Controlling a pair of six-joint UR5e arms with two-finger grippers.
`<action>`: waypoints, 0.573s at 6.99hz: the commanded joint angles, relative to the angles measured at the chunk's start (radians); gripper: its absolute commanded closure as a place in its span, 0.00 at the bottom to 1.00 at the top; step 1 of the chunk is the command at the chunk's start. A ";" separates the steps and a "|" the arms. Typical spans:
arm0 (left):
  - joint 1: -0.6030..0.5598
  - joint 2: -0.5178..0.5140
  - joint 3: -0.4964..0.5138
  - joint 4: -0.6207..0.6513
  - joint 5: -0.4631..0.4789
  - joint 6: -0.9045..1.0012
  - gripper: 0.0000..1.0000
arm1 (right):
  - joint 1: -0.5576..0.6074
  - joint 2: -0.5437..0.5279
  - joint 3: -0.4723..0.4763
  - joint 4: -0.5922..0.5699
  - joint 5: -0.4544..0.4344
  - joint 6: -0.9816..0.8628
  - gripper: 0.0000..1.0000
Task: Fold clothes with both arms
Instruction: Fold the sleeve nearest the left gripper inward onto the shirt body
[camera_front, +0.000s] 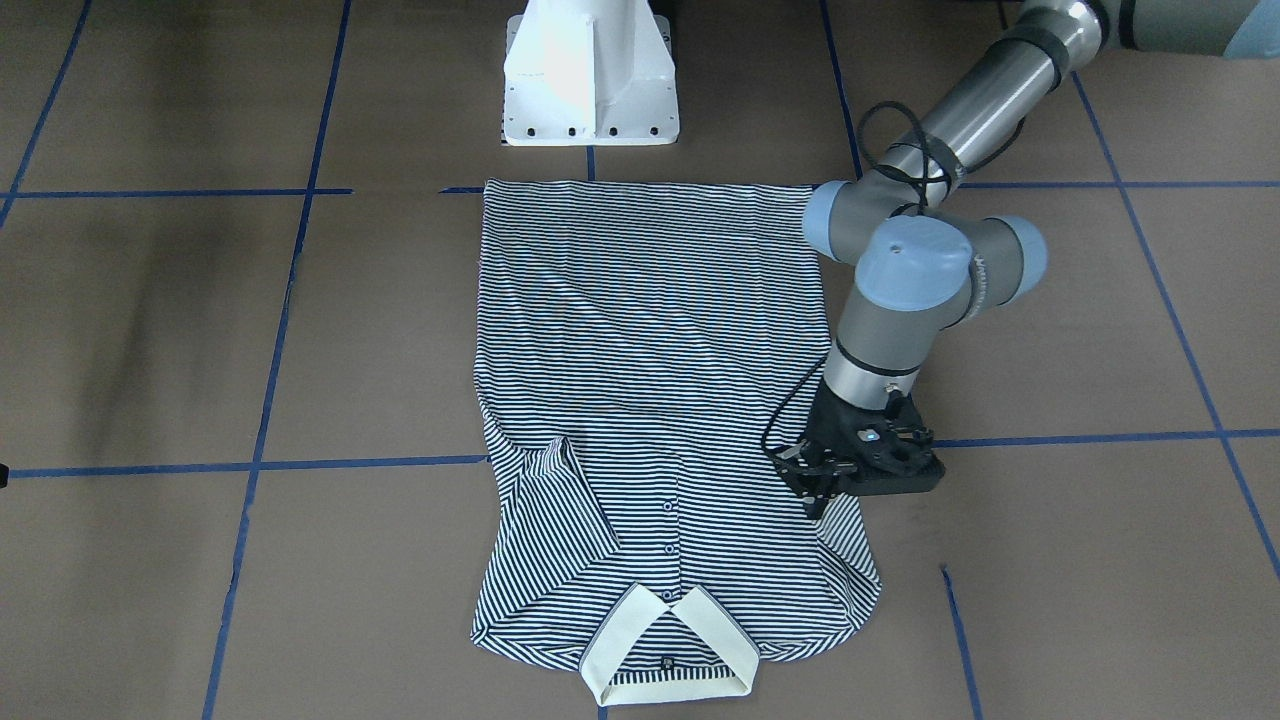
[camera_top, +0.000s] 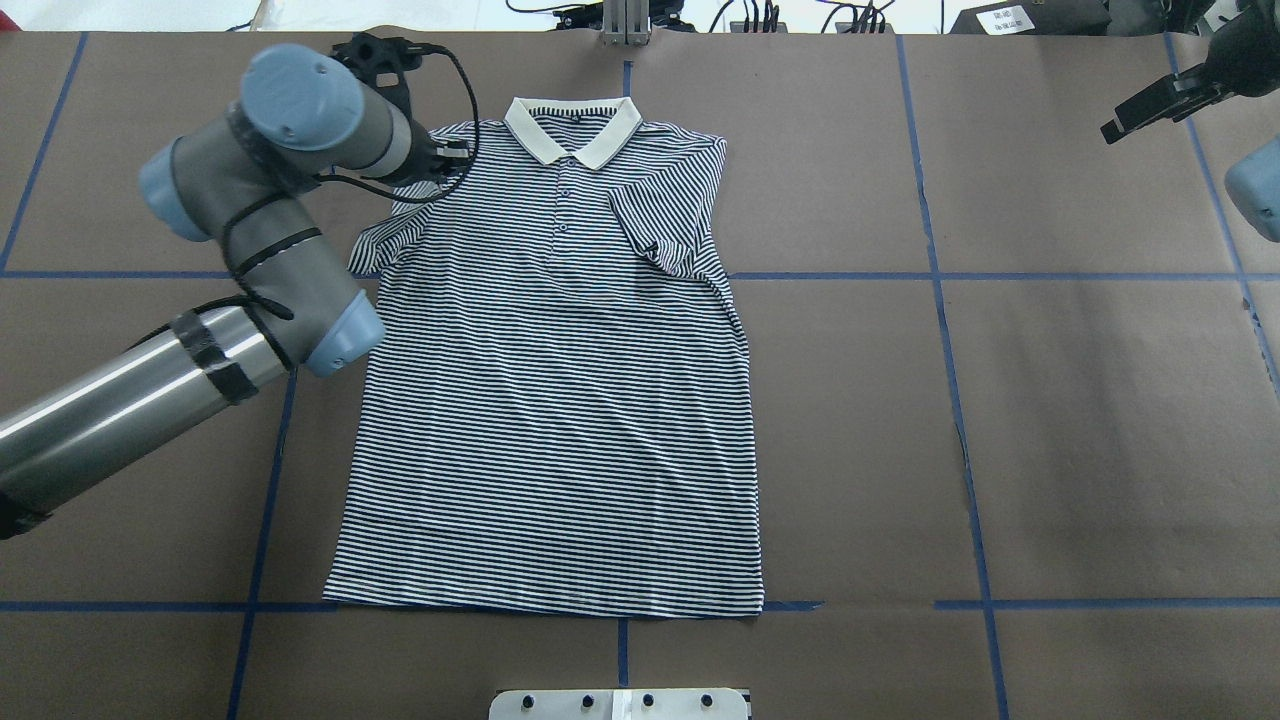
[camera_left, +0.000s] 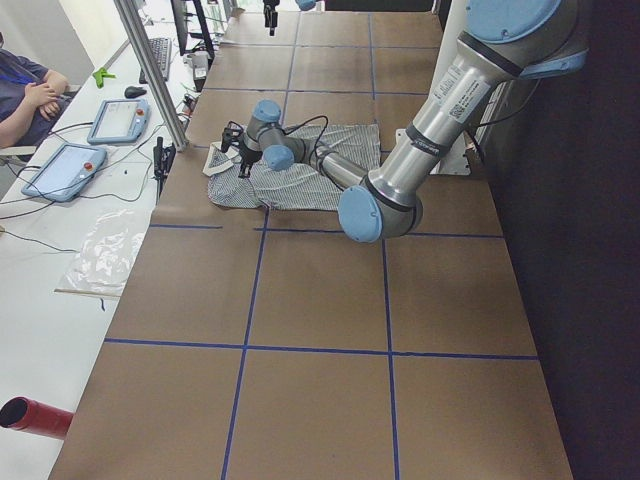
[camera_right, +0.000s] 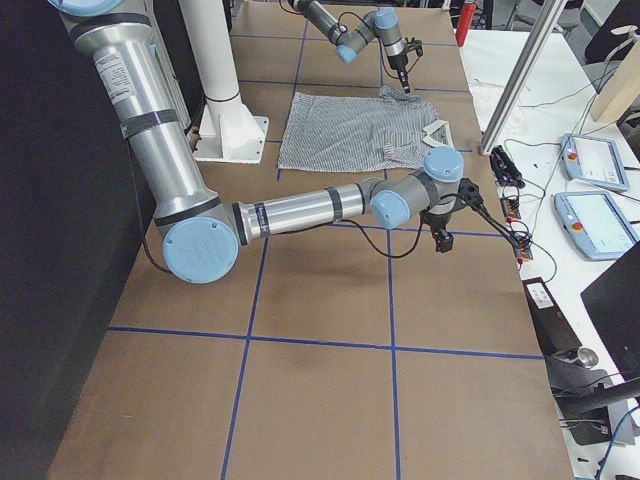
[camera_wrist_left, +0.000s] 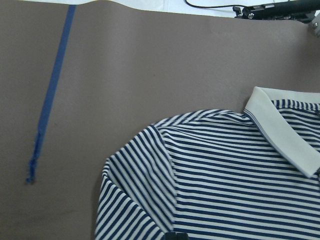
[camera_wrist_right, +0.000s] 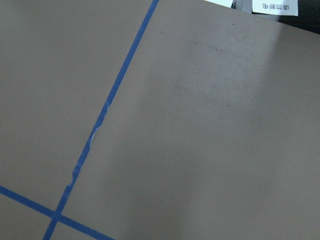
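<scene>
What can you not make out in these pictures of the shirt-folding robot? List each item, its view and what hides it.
Left gripper: front-facing view; its own body covers the fingertips, so a grip on the polo shirt sleeve is unclear.
Right gripper: overhead view; cut off by the right edge, open or shut unclear.
White label: right wrist view; print blurred, cut by the top edge.

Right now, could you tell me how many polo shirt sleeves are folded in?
1: the sleeve on the robot's right lies folded over the chest of the polo shirt; the other sleeve is still being folded in.
</scene>
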 joint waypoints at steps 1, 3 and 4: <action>0.043 -0.140 0.151 0.034 0.040 -0.084 1.00 | 0.000 -0.001 -0.004 -0.001 0.000 0.001 0.00; 0.051 -0.136 0.151 0.038 0.056 -0.069 0.81 | -0.002 -0.001 -0.005 -0.001 0.000 0.002 0.00; 0.050 -0.127 0.122 0.025 0.045 0.056 0.01 | -0.002 0.002 -0.004 -0.001 0.000 0.009 0.00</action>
